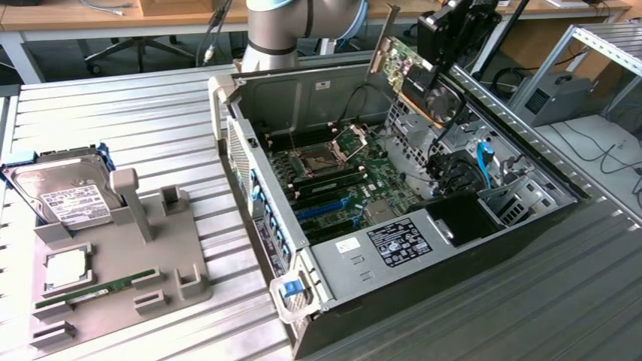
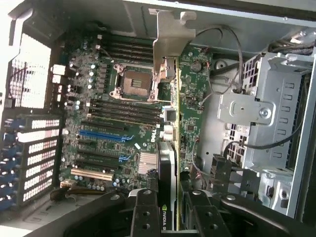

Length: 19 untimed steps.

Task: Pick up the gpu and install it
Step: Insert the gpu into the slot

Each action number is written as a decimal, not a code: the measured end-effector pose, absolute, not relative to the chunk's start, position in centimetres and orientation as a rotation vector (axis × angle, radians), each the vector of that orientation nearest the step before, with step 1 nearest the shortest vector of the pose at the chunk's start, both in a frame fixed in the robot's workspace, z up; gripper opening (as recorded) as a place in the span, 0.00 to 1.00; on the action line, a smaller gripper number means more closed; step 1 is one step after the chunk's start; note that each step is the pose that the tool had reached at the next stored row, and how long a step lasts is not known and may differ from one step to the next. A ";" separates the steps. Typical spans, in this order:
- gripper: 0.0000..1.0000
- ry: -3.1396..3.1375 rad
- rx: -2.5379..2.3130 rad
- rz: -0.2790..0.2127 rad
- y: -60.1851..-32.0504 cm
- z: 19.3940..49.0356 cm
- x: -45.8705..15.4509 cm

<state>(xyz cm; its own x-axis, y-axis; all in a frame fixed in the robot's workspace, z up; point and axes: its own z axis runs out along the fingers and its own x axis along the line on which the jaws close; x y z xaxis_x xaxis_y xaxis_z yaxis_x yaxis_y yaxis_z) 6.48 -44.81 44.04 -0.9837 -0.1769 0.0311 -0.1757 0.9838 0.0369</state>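
Nearest, on the ribbed worktop (image 1: 131, 128) at the exterior view's left, a grey holder (image 1: 191, 259) is seen carrying a hard drive (image 1: 65, 197) and a memory stick (image 1: 101, 289). Beside it, an open computer case (image 1: 452, 289) is laid on its side, with the motherboard (image 1: 341, 177) exposed. Farther back, the gpu (image 1: 419, 79) is held above the case, clamped edgewise in the pincer (image 2: 170, 210), with its silver bracket (image 2: 170, 29) at the end away from the grip.
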 end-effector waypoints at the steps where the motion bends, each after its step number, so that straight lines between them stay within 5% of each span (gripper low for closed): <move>1: 0.27 -3.090 0.314 -0.052 -44.8 44.0 6.5; 19: 0.27 -2.992 0.817 -0.043 -44.8 44.0 6.5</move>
<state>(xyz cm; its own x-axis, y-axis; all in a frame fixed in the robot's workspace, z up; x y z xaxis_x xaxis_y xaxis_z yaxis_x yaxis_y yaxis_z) 6.48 -44.78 44.04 -0.8607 -0.5082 0.0311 -0.5071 0.8611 0.0370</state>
